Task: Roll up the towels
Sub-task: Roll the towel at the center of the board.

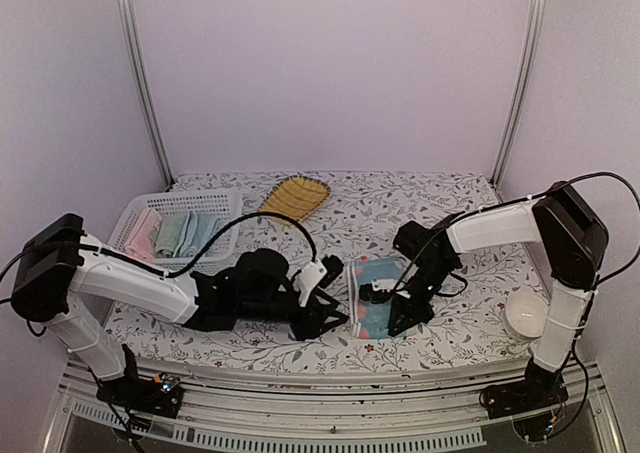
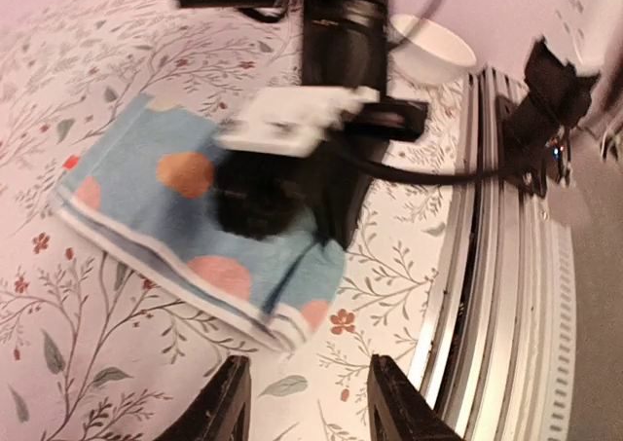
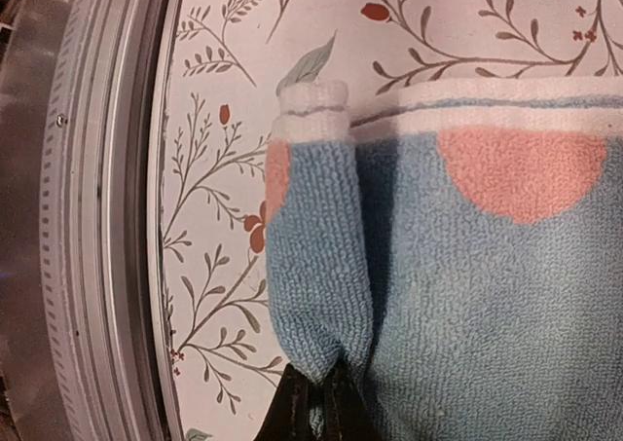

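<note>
Right pincer [image 3: 313, 394] clamped on the curled-up near edge of the blue towel [image 3: 467, 295], orange-spotted, white-bordered, lying mid-worktop [image 1: 400, 203], left pincer [image 2: 310, 383] hovering partly open just beside it.

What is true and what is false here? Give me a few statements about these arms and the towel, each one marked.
1. The right gripper pinches a lifted edge of the spotted towel. True.
2. The left gripper is clamped on that towel too. False: it is open and holds nothing, and it sits beside the towel.
3. A white bowl sits at the right side of the table. True.
4. The yellow tray lies on top of the towel. False: it lies apart from the towel, at the far side of the table.
5. The white basket is empty. False: it holds folded cloths.
</note>
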